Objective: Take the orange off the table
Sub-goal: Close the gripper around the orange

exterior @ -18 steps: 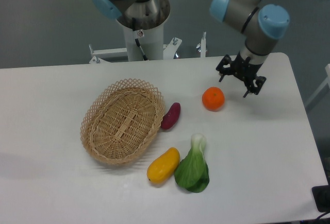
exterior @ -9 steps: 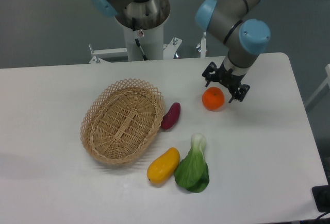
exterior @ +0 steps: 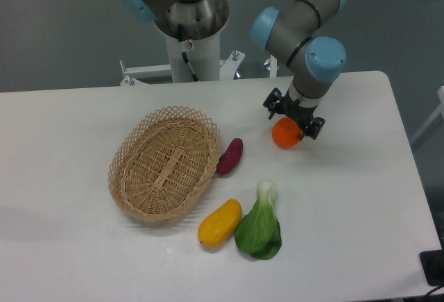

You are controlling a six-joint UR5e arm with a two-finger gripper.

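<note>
Looked like a robotics lab to me: a UR5e arm with blue joint caps sat on a metal pedestal behind a white counter, grey floor all around, nothing homey.

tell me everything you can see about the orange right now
The orange is small, round and bright orange, with smooth, slightly glossy-looking skin. It sits on the white table, right of the purple vegetable. The gripper hangs over its top, hiding the upper edge; whether the fingers touch it cannot be told.
</note>
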